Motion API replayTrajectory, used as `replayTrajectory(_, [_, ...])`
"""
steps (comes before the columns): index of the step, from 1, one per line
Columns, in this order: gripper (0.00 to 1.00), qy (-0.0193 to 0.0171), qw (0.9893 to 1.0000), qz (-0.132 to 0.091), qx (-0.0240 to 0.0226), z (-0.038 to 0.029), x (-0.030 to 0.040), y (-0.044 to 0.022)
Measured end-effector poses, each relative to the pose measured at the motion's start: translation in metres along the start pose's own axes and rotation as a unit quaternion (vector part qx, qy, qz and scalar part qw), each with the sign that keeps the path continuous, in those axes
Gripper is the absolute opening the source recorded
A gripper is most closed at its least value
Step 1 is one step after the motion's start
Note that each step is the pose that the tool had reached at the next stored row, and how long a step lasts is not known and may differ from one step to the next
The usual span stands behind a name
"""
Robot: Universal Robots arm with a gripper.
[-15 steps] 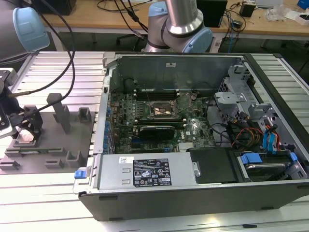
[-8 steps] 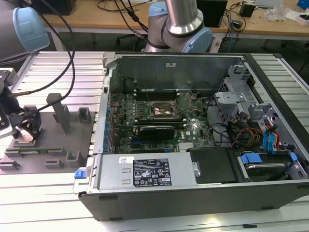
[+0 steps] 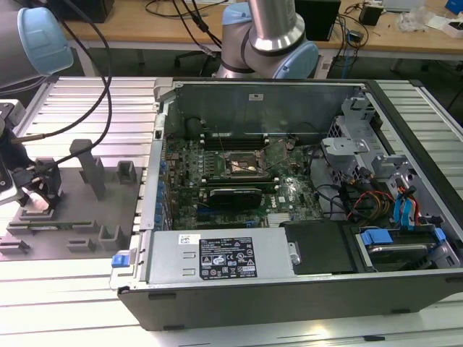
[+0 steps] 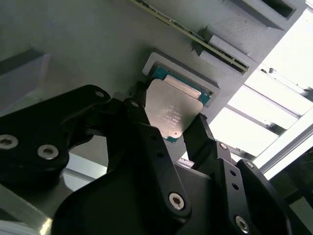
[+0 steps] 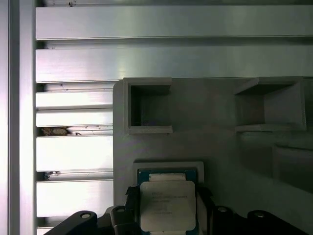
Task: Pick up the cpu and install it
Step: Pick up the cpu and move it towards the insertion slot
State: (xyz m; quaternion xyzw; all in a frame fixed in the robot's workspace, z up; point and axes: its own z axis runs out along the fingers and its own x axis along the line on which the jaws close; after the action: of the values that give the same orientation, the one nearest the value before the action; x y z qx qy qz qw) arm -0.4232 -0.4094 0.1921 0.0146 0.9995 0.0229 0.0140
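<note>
The cpu (image 5: 167,203) sits in its pocket on the tray (image 5: 220,142). The pincer (image 5: 166,211) straddles it at two opposite edges. It grips the cpu. Recommended: even contact, square to the tray, because a skewed hold risks tilting the cpu.

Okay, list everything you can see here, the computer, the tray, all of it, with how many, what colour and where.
cpu: one, silver top, green rim, at a recess of the fixture tray
fixture tray: one, grey, on the table at the exterior view's left
computer case: one, dark grey, open, on the exterior view's right of the tray
motherboard: one, green, inside the case
socket: one, dark frame, mid-motherboard
power supply: one, silver, labelled, along the case's near wall
cables: several, red, orange and blue, in the case
table: one, silver slats
arms: two, silver with pale blue joints
pincer: one, black, around the cpu
</note>
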Motion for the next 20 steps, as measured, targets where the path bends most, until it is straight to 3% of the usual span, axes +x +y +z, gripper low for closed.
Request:
replayTrajectory(6, [0.56,0.0,1.0,0.0,0.0,0.0,0.0,0.0])
replayTrajectory(7, [0.62,0.0,1.0,0.0,0.0,-0.0001,0.0,0.0])
replayTrajectory(20, [0.62,0.0,1.0,0.0,-0.0015,0.0007,0.0,0.0])
